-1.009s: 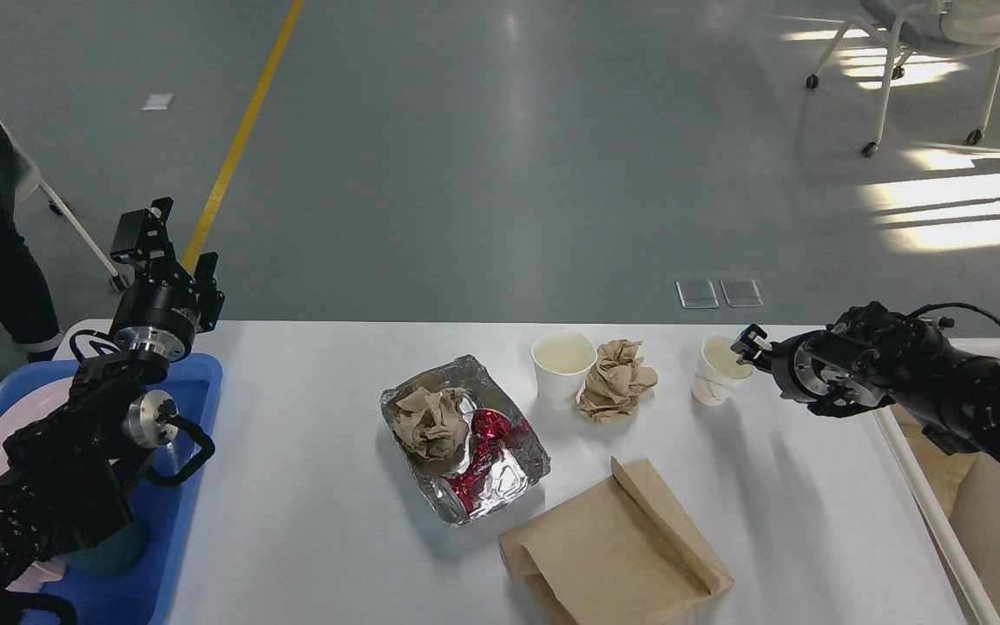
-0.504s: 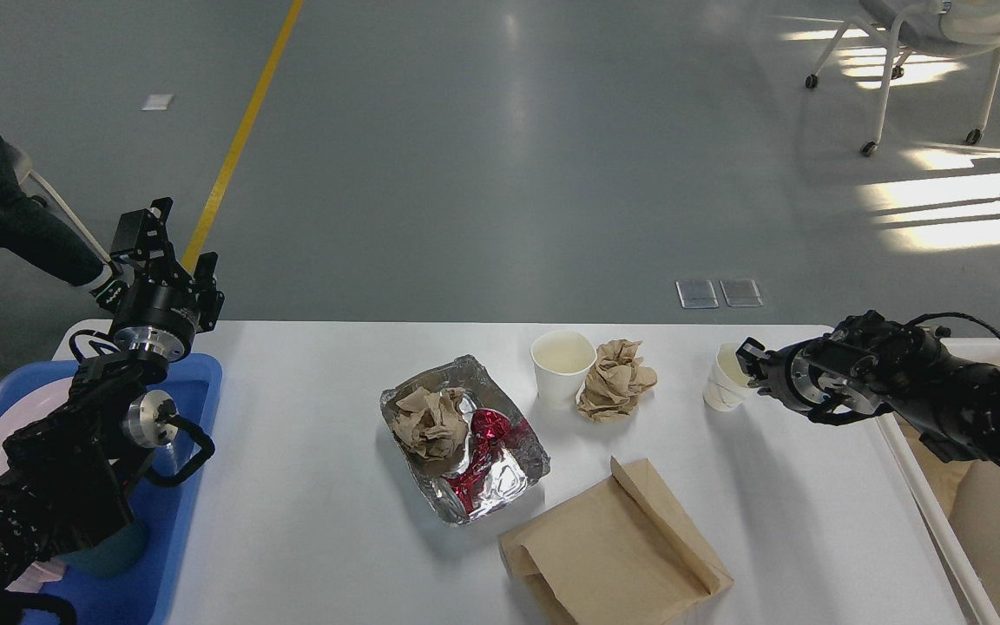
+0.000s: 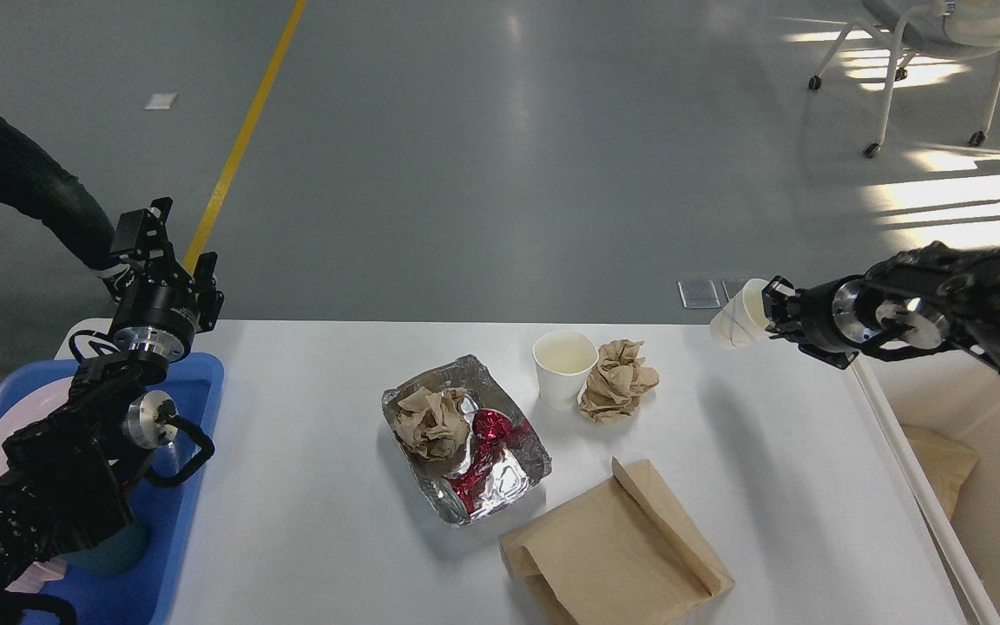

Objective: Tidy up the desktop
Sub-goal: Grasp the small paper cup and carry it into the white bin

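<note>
One paper cup [image 3: 739,323], tipped sideways, is clamped in the right gripper [image 3: 769,314] at right of frame, above the desktop [image 3: 326,521]; left gripper [image 3: 161,239] unclear.

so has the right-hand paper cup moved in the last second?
Yes. The cup, held by the right gripper, has risen off the desktop, now above its far edge.

Worktop [image 3: 309,521]: large, flat, smooth white rectangle with rounded far corners, lying level and filling the lower view. The surface looks clean and matte, with soft shadows. Its far edge borders the grey floor; the right edge runs diagonally toward the lower right corner. The near edge is out of view.
</note>
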### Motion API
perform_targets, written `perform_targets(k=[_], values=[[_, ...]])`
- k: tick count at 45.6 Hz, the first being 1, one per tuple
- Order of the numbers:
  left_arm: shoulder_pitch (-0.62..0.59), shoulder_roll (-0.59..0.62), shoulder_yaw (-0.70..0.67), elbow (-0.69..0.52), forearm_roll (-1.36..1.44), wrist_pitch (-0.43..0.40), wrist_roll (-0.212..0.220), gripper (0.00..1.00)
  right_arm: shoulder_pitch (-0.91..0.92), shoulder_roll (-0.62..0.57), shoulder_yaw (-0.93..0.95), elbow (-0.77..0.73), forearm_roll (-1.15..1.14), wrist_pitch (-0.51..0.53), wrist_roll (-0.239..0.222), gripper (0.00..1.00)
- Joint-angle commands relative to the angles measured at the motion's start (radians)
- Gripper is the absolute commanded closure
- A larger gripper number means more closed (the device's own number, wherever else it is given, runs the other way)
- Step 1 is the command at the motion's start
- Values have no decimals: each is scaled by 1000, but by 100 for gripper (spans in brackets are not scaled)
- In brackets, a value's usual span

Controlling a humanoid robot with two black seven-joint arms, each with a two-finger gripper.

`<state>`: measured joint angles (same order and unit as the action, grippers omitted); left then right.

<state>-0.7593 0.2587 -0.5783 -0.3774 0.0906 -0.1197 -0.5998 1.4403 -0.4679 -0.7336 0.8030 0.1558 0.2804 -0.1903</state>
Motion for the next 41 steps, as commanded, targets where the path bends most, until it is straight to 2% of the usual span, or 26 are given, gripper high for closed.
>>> perform_targets(k=[1,9,14,17,24,41], values=[[0,-1,0,0,0,0,0,3,190,-136,-4,97,-6,143,0,100],[0,1,0,0,0,0,0,3,380,-241,-6,114,-12,362,0,100],[0,1,0,0,0,0,0,3,472,-284,-27,114,-13,436,0,100],[0,1,0,0,0,0,0,3,496,-293,-38,113,-15,442,0,100],[0,1,0,0,0,0,0,3,425,-291,-50,32,-24,346,0,100],[0,1,0,0,0,0,0,3,-58,-321,-33,-202,-24,45,6,100]])
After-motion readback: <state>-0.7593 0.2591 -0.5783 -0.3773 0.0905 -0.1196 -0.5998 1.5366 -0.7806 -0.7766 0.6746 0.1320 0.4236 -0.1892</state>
